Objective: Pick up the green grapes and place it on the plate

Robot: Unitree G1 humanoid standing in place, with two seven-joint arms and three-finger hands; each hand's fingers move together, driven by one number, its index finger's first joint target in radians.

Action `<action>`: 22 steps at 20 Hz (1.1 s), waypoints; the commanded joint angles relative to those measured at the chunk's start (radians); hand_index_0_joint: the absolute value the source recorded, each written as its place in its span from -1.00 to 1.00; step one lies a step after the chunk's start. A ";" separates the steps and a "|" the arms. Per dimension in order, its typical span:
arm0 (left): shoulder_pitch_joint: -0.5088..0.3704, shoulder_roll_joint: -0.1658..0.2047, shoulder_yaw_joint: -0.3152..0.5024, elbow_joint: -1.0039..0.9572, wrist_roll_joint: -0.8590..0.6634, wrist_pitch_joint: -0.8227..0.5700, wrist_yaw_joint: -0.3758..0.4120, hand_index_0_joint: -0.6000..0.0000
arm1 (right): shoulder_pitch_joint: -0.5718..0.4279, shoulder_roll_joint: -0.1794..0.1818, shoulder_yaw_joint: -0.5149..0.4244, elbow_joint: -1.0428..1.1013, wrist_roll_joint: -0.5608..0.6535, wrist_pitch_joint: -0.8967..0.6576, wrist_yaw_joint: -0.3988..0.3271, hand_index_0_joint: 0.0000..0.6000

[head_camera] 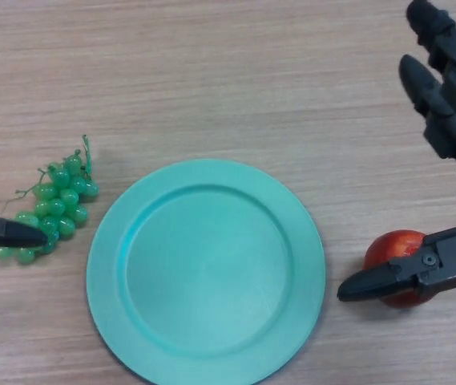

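Observation:
The bunch of green grapes [58, 204] lies on the wooden table, just left of the teal plate [107, 273]. The plate holds nothing. Only a straight black finger of my left hand [7, 233] shows, at the left edge, with its tip over the lower left grapes; the rest of that hand is out of view. My right hand [452, 112] is open at the right edge, well away from the grapes, fingers pointing to the far side and thumb [388, 281] stretched out to the left.
A red round fruit [394, 247] lies right of the plate, partly under my right thumb. Bare wooden table [228, 80] stretches beyond the plate.

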 commanded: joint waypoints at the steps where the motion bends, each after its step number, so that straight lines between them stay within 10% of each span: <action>1: -0.025 0.068 0.036 0.032 0.142 -0.166 0.004 1.00 | -0.026 -0.014 -0.063 -0.055 0.017 -0.128 0.008 -1.00; 12: -0.092 0.102 -0.087 0.367 0.475 -0.380 0.103 1.00 | -0.014 -0.006 -0.118 -0.021 0.036 -0.151 0.026 -1.00; 17: -0.105 0.102 -0.087 0.377 0.482 -0.409 0.167 -0.98 | 0.000 -0.008 -0.147 -0.025 0.072 -0.160 0.020 -1.00; 22: -0.090 0.123 -0.064 0.390 0.501 -0.458 0.210 -1.00 | 0.010 -0.011 -0.163 -0.032 0.098 -0.161 0.005 -1.00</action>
